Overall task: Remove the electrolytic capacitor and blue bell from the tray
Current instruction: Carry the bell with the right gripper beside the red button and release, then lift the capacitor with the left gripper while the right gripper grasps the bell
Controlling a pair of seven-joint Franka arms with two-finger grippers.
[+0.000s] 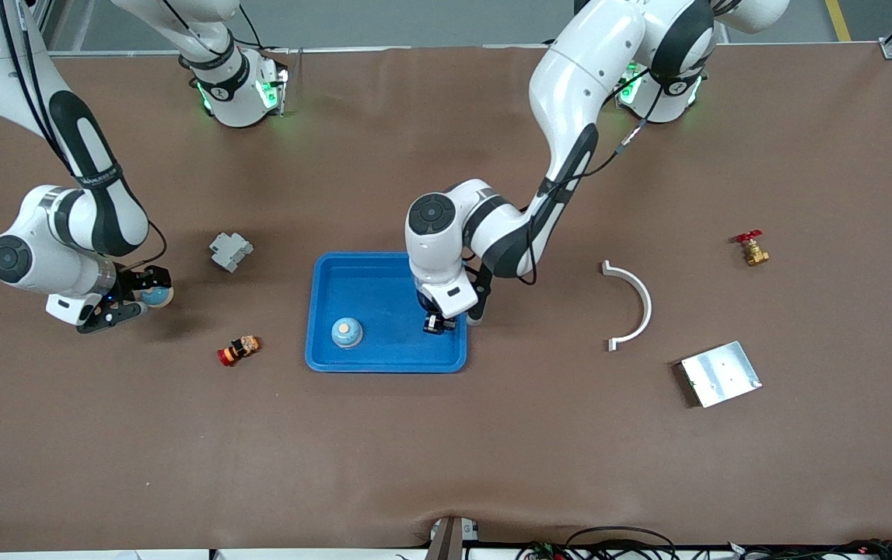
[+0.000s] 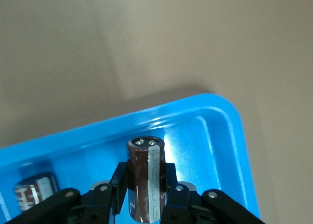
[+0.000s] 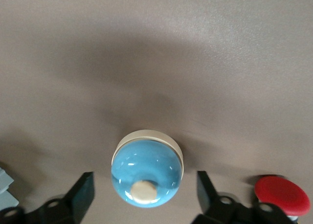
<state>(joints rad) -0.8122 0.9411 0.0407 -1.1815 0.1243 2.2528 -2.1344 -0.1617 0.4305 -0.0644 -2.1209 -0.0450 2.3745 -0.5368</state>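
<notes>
My left hand (image 2: 146,197) pinches the brown capacitor (image 2: 145,177) just above the blue tray (image 1: 368,354), at its corner. My right hand (image 3: 144,197) is spread around a blue bell (image 3: 146,170) sitting on the tabletop (image 1: 492,451). Another blue bell (image 1: 346,333) sits in the tray.

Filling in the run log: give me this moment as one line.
left gripper: shut on capacitor, over blue tray | right gripper: open around bell on table | second bell: in tray

Glossy blue plastic tray (image 1: 368,272), shiny sleeved capacitor (image 2: 145,177), glossy bell (image 3: 146,172), matt brown table (image 1: 492,451).
</notes>
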